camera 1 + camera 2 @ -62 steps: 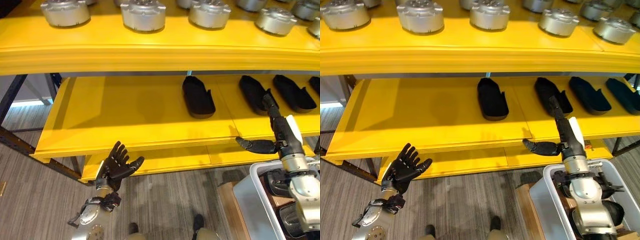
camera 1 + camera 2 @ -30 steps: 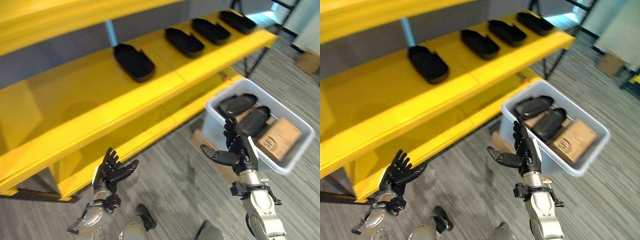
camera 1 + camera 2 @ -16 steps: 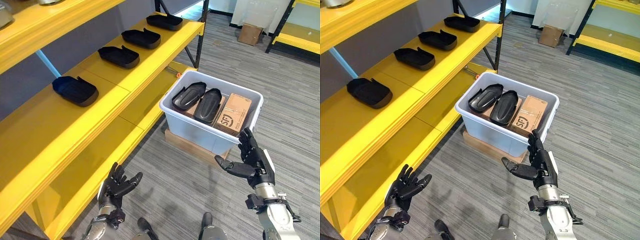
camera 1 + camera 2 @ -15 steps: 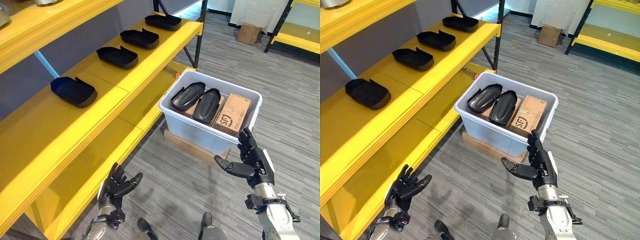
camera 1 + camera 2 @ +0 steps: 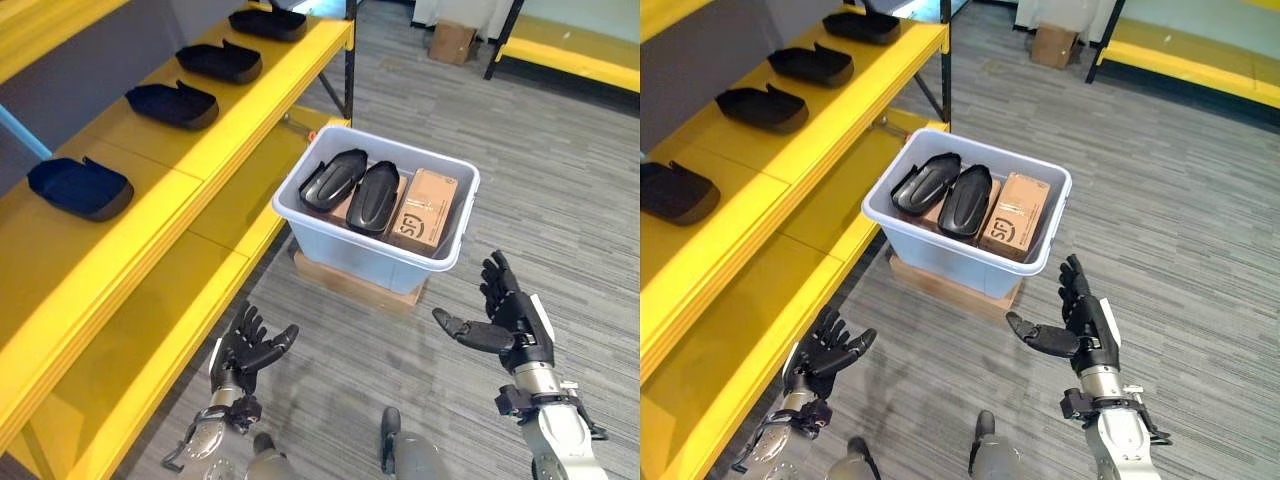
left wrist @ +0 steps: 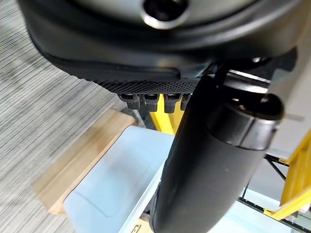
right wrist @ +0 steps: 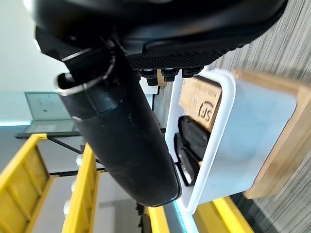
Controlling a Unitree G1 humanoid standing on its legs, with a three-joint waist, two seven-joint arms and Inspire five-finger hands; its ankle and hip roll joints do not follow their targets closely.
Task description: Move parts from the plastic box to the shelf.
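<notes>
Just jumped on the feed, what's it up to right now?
Both hands are empty and open. The right hand hangs just short of the plastic box, and the left hand is low by the shelf's bottom level. Two black parts lie side by side in the box next to a cardboard carton. Four parts already sit in a row on the shelf. It looks set to reach into the box for the next part.

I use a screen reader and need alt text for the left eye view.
A white box on the floor holds two black parts and a carton, beside a yellow shelf bearing more black parts. Both hands, left and right, hover open and empty.
</notes>
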